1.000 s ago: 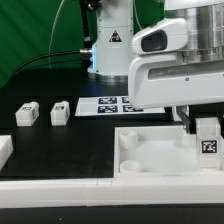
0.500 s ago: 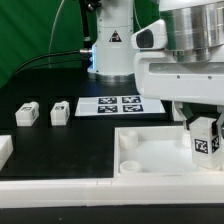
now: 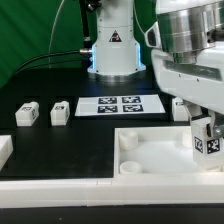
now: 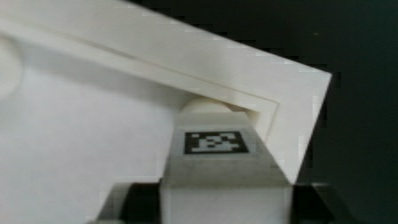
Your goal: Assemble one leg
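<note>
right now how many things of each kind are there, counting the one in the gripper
legs: 4 (loose leg, second loose leg, third loose leg, held leg in the gripper)
tray: 1
marker board: 1
cut-off white piece: 1
total: 7

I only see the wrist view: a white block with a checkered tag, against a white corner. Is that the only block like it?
Observer: No. Besides the leg you see, the exterior view shows three spare legs standing apart on the black table, two of them toward that view's left.
Operator: What does that white corner belong to?
Observer: A large white tray piece. Its far end, toward the exterior view's left, has a round corner hole.
Operator: Is anything else lying around?
Observer: Yes, the marker board, flat, with four printed tags, lies beyond the tray piece.
</note>
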### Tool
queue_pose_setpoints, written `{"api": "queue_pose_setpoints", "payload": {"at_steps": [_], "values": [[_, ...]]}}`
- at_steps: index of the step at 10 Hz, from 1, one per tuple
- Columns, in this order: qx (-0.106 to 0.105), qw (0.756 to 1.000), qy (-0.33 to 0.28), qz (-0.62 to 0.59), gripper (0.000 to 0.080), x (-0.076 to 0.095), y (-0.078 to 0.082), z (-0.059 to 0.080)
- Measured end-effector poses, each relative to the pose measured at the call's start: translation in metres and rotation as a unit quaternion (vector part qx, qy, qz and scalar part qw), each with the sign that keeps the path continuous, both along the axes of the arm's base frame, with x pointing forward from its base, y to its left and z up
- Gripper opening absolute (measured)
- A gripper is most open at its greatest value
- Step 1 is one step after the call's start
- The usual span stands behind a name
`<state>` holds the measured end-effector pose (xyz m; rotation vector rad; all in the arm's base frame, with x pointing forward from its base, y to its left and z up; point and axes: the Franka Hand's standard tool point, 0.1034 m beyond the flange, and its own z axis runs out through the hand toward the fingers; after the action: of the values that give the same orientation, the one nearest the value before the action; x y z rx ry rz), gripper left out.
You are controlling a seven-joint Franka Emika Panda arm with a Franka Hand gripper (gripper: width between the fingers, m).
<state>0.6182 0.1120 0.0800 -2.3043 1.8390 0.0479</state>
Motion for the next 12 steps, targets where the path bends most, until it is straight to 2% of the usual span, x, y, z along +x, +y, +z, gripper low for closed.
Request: {"api": "queue_pose_setpoints", "payload": {"at_steps": [2,5,6,7,8,11,12], "values": [[0.014,0.997,0.014,-0.075,0.0294,-0.001,0.003,-0.001],[0.017,0.996,0.017,-0.087,0.0294,-0.001,0.004,-0.002],[0.015,0.998,0.013,-0.064,0.0491,-0.001,0.004,-0.002],[0.014,0.999,0.010,-0.047,0.0491,-0.001,0.004,-0.002],[0.011,1.000,0.004,-0.017,0.0612,-0.001,0.004,-0.002],[-0.009,0.990,-0.023,0.140,0.0645,-0.003,0.003,-0.009],[-0.017,0.979,-0.022,0.204,0.0648,-0.006,0.002,-0.010]]}}
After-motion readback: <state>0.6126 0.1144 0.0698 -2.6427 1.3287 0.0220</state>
